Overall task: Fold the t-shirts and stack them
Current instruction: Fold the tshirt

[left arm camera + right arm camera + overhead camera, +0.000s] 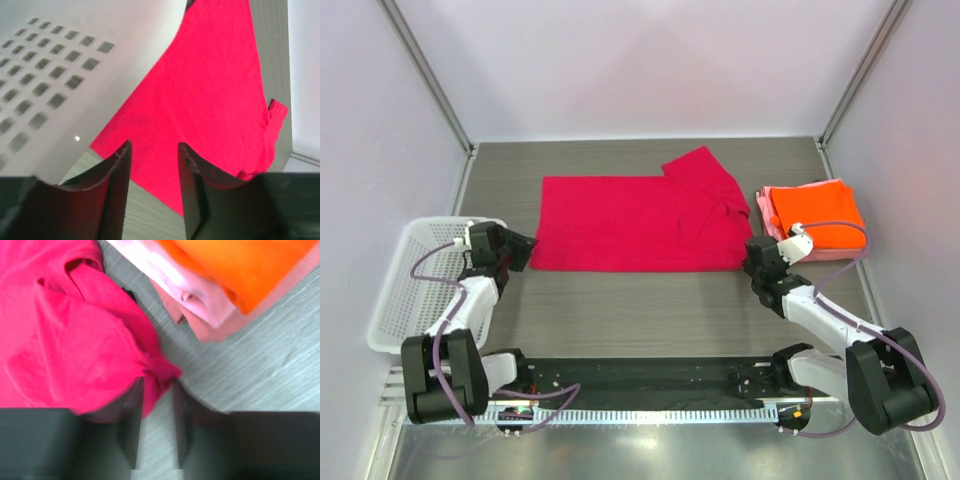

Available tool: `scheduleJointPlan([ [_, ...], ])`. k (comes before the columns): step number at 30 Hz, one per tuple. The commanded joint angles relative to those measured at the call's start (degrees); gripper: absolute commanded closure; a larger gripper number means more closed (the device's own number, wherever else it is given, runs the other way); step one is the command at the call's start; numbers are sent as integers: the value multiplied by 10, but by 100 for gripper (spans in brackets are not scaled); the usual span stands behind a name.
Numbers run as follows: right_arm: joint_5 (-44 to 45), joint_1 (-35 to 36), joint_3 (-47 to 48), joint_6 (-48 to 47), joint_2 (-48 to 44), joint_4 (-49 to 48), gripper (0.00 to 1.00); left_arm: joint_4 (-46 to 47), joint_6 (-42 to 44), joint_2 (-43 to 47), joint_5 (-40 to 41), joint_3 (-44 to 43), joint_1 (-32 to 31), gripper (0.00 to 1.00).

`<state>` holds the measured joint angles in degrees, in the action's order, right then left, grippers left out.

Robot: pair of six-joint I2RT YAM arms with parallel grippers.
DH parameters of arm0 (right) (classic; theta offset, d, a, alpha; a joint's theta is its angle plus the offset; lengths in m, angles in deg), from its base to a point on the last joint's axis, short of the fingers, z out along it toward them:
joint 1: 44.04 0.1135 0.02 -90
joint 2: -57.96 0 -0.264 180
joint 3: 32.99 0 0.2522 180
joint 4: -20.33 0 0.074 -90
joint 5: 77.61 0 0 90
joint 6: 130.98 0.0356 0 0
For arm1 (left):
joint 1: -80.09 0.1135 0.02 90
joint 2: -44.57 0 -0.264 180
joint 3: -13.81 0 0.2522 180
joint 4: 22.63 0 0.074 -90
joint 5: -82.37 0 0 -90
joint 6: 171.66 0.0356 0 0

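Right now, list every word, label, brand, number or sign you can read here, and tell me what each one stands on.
None can be read in any view.
The crimson t-shirt, orange t-shirt, pale pink t-shirt and white basket are plain, with no print, tag or label showing.

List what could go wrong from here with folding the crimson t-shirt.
1. The right claw brackets only the bunched corner of the crimson-magenta cloth t-shirt; a lift may let it slip out.
2. The folded bright orange t-shirt on the pale pink t-shirt lies close beside that claw; a swing might nudge the stack.
3. The open left claw sits next to the white plastic mesh basket and might bump it.
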<state>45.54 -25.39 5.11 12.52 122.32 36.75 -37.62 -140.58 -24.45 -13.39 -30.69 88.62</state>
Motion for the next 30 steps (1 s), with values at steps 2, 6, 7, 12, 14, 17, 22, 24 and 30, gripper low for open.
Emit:
scheduleJointPlan([
  [2, 2, 10, -3, -22, -35, 38, 49, -128, 20, 49, 51, 19, 8, 48],
  [6, -2, 18, -1, -47, -81, 54, 47, -144, 40, 116, 45, 24, 7, 30],
  [7, -8, 18, 3, -59, -89, 54, 47, -145, 48, 132, 36, 17, 7, 28],
  [12, -31, 18, 93, -145, -84, 73, 47, -176, 103, 125, 15, -72, 3, 19],
  [14, -37, 18, 131, -169, -61, 79, 47, -178, 113, 98, -5, -103, 2, 10],
  [17, -42, 16, 216, -204, 2, 93, 47, -180, 121, 48, -19, -162, 0, 0],
  [22, -92, -19, 352, -224, 133, 103, 46, -168, 112, -35, -25, -241, -4, 0],
  [24, -125, -40, 411, -230, 196, 103, 45, -144, 106, -79, -27, -263, -5, 0],
  [30, -158, -70, 576, -257, 345, 104, 41, -115, 104, -224, 14, -355, -40, 1],
])
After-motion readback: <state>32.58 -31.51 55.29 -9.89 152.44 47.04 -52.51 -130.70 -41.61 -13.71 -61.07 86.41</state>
